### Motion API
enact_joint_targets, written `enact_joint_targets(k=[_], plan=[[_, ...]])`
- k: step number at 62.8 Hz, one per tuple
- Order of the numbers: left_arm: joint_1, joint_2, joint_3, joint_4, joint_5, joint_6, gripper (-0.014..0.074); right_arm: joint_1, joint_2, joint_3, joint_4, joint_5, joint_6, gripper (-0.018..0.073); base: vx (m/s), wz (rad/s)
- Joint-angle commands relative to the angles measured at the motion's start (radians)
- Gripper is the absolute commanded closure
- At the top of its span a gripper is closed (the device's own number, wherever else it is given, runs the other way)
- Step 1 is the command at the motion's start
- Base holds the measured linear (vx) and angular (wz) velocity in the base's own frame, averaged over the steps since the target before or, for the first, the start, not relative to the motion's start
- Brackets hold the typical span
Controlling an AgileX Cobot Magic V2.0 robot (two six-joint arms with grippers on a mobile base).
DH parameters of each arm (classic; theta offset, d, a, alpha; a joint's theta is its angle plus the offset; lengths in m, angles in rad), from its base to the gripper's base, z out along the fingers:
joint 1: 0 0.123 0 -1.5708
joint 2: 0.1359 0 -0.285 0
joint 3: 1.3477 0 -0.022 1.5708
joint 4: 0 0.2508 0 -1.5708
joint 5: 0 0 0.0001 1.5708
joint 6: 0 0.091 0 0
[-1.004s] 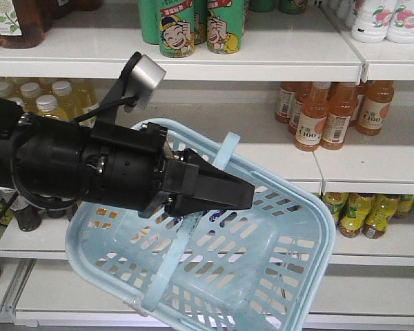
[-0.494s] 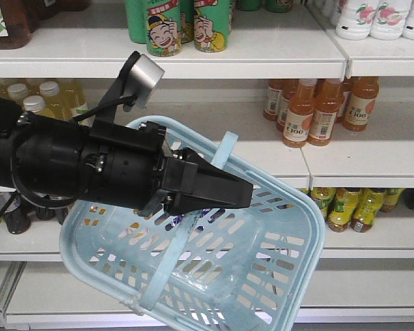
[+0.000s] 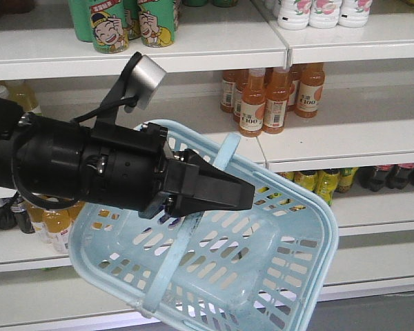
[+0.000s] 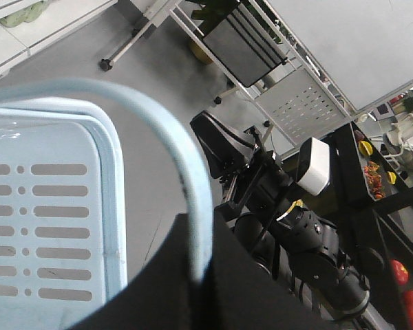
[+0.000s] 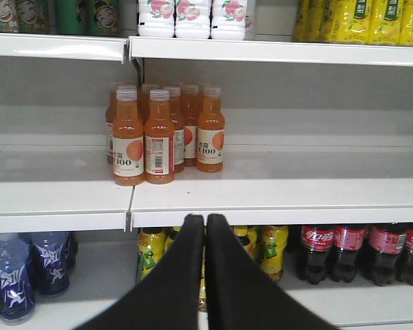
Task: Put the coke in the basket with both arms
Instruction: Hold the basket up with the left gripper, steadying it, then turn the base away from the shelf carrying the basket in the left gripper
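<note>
The light blue basket [image 3: 310, 207] hangs tilted in front of the shelves in the front view. My left gripper [image 3: 245, 196] is shut on its flat swing handle [image 3: 224, 155]. In the left wrist view the handle [image 4: 158, 117] runs down between my left gripper's [image 4: 199, 221] black jaws, with the basket's slotted wall [image 4: 48, 206] at the left. The basket looks empty inside. My right gripper [image 5: 205, 220] is shut and empty, pointing at the shelf edge. The right arm [image 4: 289, 220] also shows in the left wrist view. No red coke can is in view.
Shelves hold orange juice bottles [image 3: 262, 100] [image 5: 158, 134], green cans [image 3: 121, 24], yellow bottles [image 5: 155, 251], blue bottles [image 5: 14, 275] and dark cola bottles with red labels [image 5: 358, 251]. A metal rack [image 4: 289, 96] stands on the grey floor [image 4: 151, 82].
The shelf goods have slid left and slightly up in the front view, so the view has moved right along the shelves. The left gripper still holds the basket handle the same way.
</note>
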Motion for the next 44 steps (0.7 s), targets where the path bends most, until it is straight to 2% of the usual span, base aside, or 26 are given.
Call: enact_joint_targets(k=[1, 44], plan=[[-0.004, -0.039, -0.026, -0.078, 0.000, 0.009, 0.0603, -0.008, -0.018, 0.010, -0.005, -0.071, -0.008, 0.0565, -0.04, -0.14], [-0.004, -0.039, -0.026, -0.078, 0.000, 0.009, 0.0602, -0.008, -0.018, 0.010, -0.005, -0.071, -0.008, 0.0565, -0.01, -0.05]])
